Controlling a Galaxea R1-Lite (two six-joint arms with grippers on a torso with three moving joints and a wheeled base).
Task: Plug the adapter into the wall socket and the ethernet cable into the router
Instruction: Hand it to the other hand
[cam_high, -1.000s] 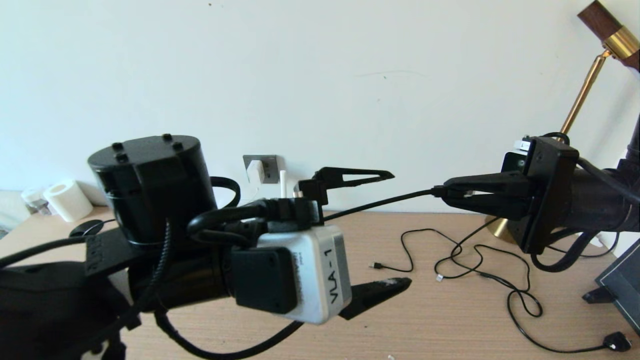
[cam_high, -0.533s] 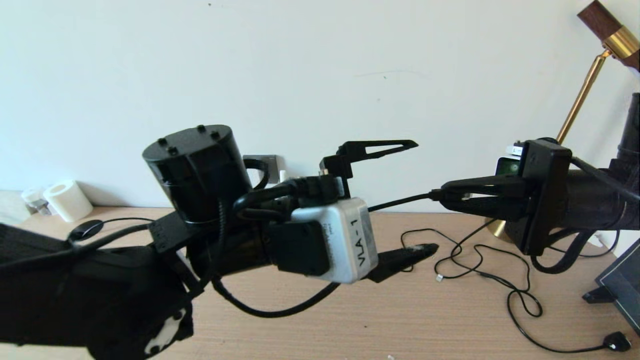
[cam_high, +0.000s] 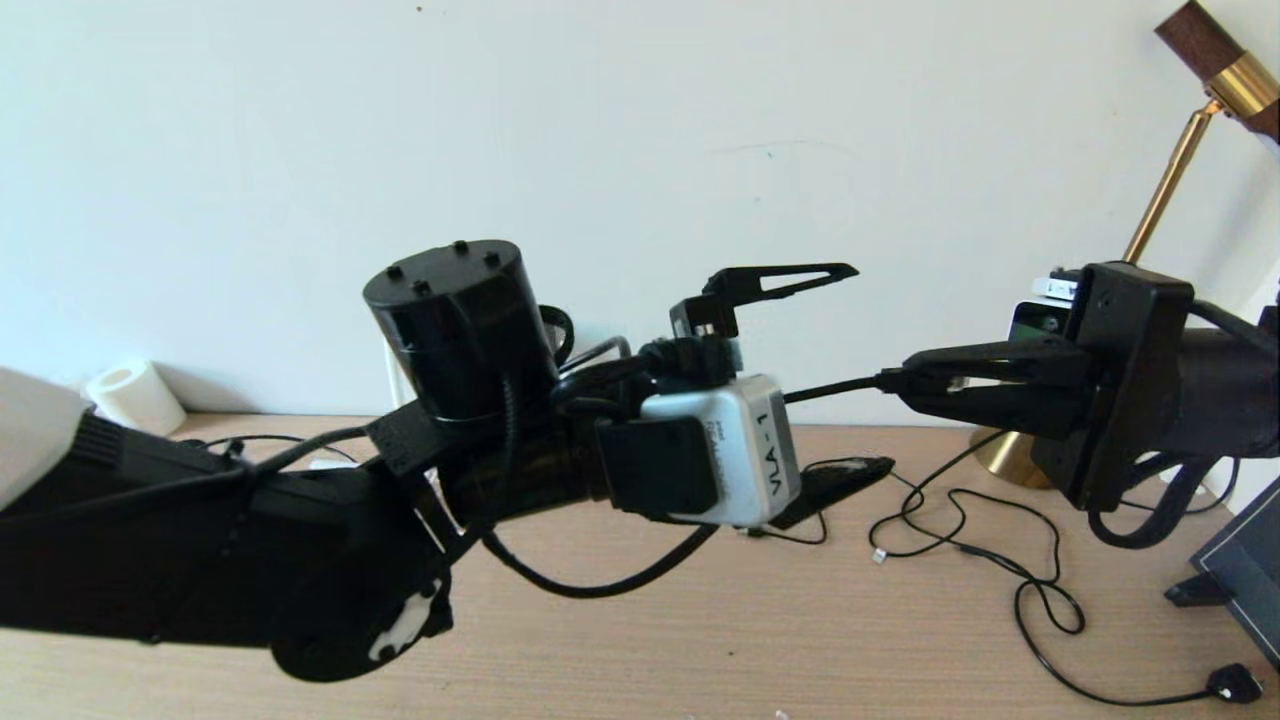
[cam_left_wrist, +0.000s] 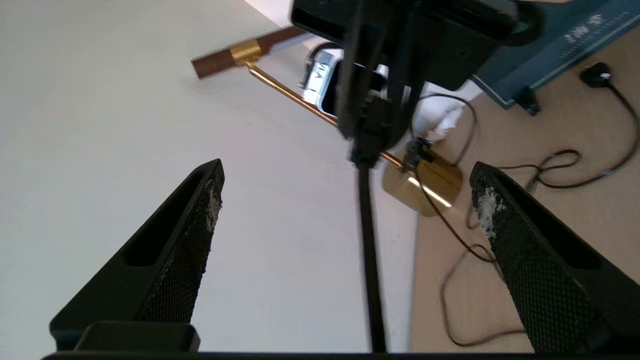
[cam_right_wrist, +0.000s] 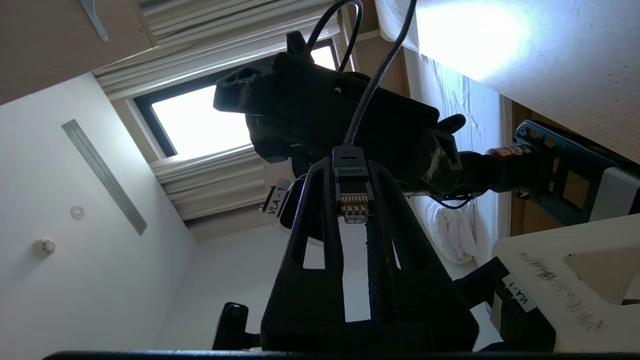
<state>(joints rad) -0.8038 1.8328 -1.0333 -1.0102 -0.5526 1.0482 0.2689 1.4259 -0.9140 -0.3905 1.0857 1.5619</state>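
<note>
Wooden bench (cam_high: 900, 640) along a pale wall. Brass lamp (cam_high: 1160, 205) at the bench's far right corner, round base (cam_high: 1000, 455) on the wood. Thin black cables (cam_high: 1000, 570) looped near that base. White paper roll (cam_high: 130, 395) far left, well apart from the lamp.

The black left arm (cam_high: 300, 540) crosses the middle of the head view and hides the wall behind it, so no dark grey wall socket, white cube adapter or white router can be made out. The thick black ethernet cable (cam_high: 830, 388) disappears behind the left end effector (cam_high: 855, 370). The brass floor lamp (cam_high: 1165, 190) is cut off by the right edge, its base half hidden behind the right end effector (cam_high: 900, 385). A dark flat panel (cam_high: 1240, 580) is cropped at the right edge.
</note>
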